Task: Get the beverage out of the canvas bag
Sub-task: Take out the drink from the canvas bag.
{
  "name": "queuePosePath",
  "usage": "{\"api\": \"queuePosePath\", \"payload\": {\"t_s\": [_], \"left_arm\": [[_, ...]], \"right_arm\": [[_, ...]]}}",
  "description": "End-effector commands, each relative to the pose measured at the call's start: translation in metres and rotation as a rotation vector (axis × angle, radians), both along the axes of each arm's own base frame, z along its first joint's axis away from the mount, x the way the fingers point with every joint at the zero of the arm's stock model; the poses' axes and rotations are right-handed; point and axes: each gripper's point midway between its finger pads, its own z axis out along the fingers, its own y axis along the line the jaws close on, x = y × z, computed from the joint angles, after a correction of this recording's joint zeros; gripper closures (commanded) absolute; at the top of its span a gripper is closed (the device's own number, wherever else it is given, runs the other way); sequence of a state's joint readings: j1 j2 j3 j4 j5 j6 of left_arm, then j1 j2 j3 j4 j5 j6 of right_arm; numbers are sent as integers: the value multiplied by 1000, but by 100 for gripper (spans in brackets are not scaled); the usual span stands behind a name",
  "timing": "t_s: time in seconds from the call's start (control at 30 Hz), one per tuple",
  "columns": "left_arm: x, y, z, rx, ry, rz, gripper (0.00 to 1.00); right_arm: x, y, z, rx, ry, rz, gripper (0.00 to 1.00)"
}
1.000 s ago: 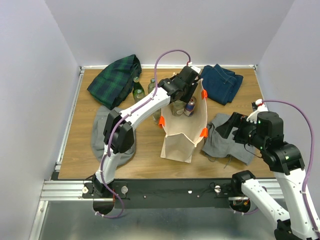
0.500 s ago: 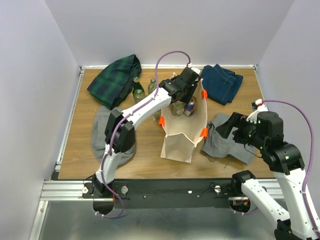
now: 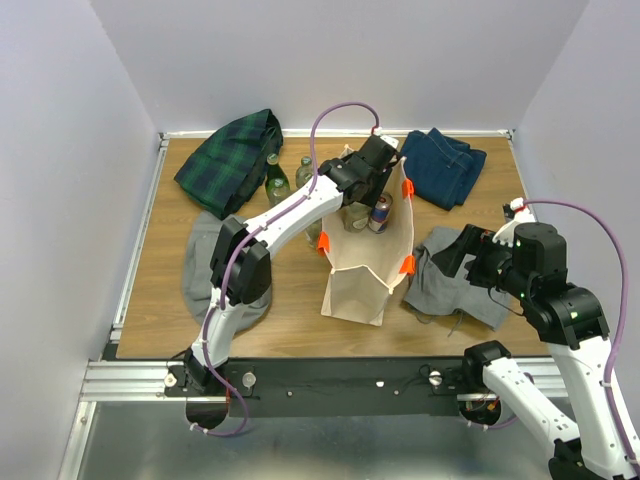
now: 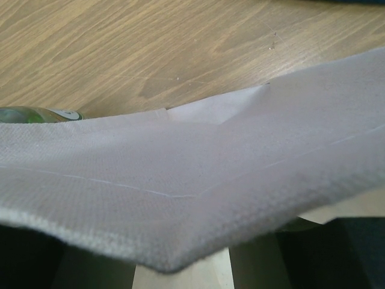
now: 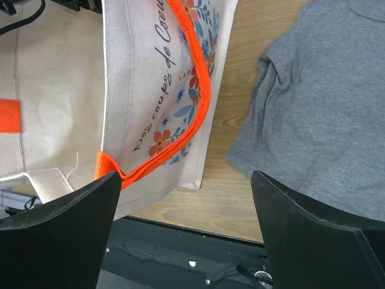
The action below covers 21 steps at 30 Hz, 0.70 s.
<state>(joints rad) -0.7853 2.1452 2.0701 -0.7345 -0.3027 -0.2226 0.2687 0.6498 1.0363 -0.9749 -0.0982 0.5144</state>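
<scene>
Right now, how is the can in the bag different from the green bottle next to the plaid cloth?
The can sits inside the canvas bag, while the green bottle stands outside it on the table. The can looks blue, red and silver, but the green bottle is see-through green glass with a narrow neck. Both seem to stand upright.

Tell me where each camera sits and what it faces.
Top external: above and behind the bases, looking down on table, canvas bag, left arm, right arm.
Left wrist: at the bag's rim, canvas filling the view, table beyond; own fingers unclear.
Right wrist: looking down at the bag's orange handle and grey cloth; open right gripper frames them.
Shared: the bag.
</scene>
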Motion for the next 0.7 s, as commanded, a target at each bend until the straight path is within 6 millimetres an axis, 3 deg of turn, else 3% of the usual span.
{"api": "queuePosePath", "payload": {"t_s": [0.0,0.37,0.67], "left_arm": [[2,7,-12,27,19,31,40],[2,8,-19,34,40,35,45],[4,9,-22,31,42,38,43]], "right_arm": [[0,-3,-4,-26,2,-3,2],[-1,-4,-6,-29,9,-5,2],[-1,-4,-8,-29,9,-6,2]]}}
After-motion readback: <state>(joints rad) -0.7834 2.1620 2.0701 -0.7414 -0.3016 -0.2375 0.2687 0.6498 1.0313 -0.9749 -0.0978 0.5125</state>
